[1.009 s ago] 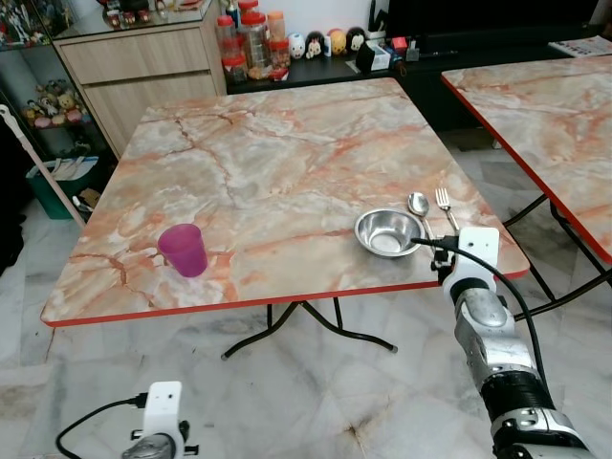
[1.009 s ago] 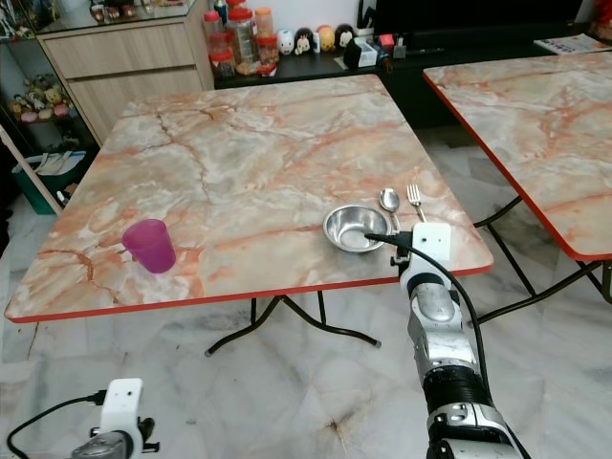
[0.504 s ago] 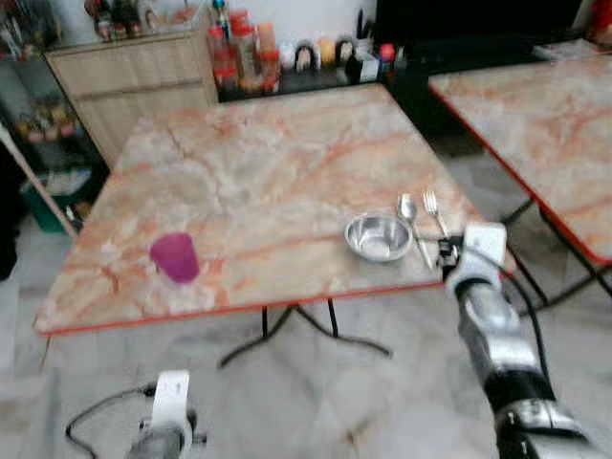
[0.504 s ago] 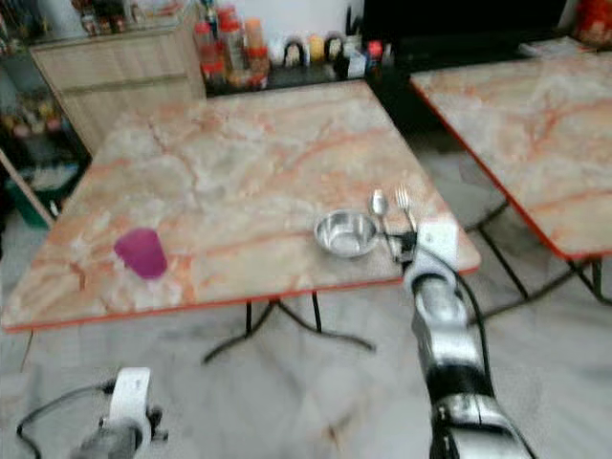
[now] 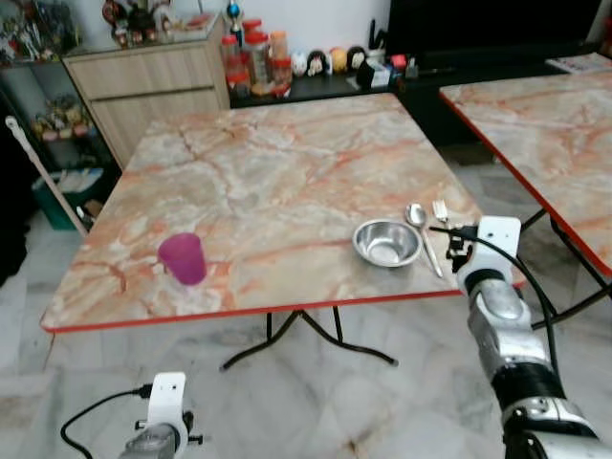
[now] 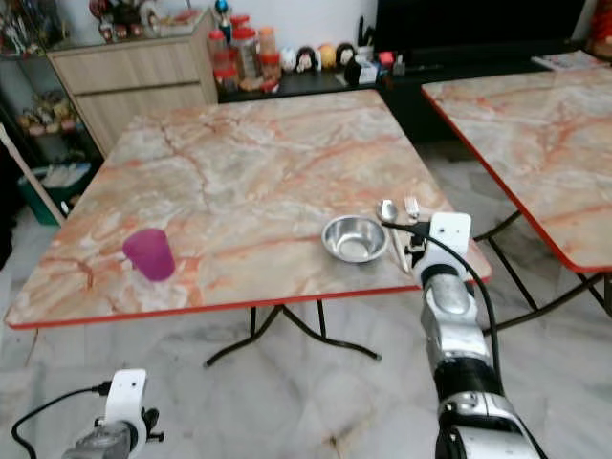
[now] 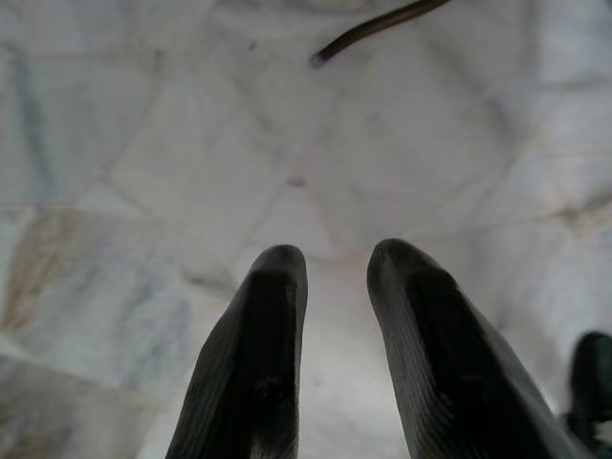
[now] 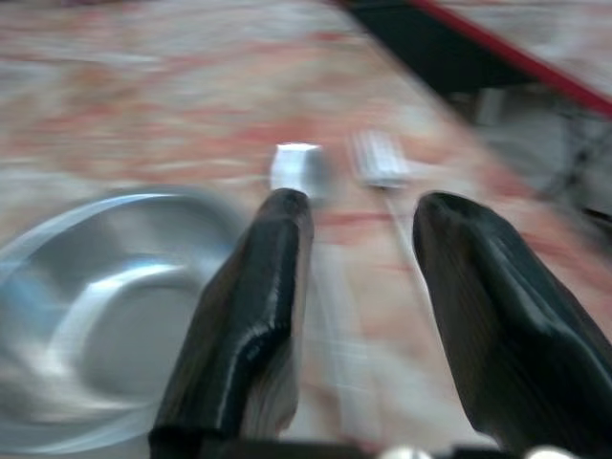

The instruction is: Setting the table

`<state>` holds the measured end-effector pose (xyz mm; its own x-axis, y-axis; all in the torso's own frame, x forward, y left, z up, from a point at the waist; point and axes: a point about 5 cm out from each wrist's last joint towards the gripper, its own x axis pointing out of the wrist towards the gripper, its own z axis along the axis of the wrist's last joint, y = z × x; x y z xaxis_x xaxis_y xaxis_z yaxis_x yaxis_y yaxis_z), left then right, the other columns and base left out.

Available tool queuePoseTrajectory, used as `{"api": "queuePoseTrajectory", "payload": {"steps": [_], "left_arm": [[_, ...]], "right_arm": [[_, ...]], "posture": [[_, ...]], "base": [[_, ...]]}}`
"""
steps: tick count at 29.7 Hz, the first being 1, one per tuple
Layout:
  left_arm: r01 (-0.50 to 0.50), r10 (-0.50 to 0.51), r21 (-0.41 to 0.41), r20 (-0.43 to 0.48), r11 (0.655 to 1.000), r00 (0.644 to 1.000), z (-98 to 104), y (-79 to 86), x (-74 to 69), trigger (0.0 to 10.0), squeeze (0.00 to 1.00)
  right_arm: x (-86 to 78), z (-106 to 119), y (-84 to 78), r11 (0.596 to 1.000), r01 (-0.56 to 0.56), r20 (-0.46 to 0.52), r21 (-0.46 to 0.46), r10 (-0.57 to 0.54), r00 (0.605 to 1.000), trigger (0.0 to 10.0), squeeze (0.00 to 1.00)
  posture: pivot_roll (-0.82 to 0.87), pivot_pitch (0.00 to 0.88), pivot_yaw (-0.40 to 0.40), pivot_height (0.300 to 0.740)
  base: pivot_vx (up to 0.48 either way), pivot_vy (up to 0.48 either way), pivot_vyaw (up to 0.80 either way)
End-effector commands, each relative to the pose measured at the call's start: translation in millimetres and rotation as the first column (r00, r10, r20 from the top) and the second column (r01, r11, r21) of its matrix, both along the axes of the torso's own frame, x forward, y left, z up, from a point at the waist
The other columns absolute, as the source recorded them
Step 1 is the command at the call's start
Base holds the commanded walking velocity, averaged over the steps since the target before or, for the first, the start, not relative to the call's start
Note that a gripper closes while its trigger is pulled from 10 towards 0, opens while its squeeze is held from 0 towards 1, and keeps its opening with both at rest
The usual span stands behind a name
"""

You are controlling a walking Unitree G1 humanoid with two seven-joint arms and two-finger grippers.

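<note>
On a marble-patterned table [image 5: 277, 182] stand a purple cup [image 5: 182, 258] near the front left and a steel bowl [image 5: 387, 243] near the front right. A spoon [image 5: 418, 218] and a fork [image 5: 441, 209] lie just right of the bowl. My right arm reaches up to the table's front right edge by the cutlery. In the right wrist view my right gripper [image 8: 359, 215] is open, its fingers over the spoon [image 8: 298, 167] and the fork [image 8: 380, 158], with the bowl [image 8: 105, 306] beside them. My left gripper [image 7: 335, 268] hangs open over the floor.
A second marble table [image 5: 545, 124] stands to the right. Behind are a wooden cabinet [image 5: 158, 91] and a dark low shelf [image 5: 325, 81] with jars and figurines. A stick [image 5: 43, 177] leans at the left. The floor [image 5: 316, 402] is pale marble tile.
The camera has shifted and the earlier blur is gone. My right arm has moved a little right along the table edge, from the bowl's rim toward the spoon and fork.
</note>
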<state>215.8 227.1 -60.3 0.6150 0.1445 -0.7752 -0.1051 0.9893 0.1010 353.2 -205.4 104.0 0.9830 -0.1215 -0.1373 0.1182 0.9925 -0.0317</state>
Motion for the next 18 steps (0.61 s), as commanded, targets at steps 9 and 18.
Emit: {"api": "queuePoseTrajectory", "payload": {"steps": [9,18], "left_arm": [[0.007,-0.007,-0.003,0.002,1.0,1.0,-0.2,-8.9,3.3,10.0,0.0],[0.011,-0.011,-0.008,-0.001,1.0,1.0,-3.0,-15.5,0.9,10.0,0.0]], "right_arm": [[0.8,3.4,-5.3,1.0,0.003,0.009,-0.006,-0.003,1.0,10.0,0.0],[1.6,5.9,-4.2,1.0,-0.002,0.019,0.001,0.002,1.0,10.0,0.0]], "posture": [[-0.08,0.0,0.079,0.736],[-0.08,0.0,0.078,0.736]], "base": [[0.286,0.0,0.0],[0.284,0.0,0.0]]}}
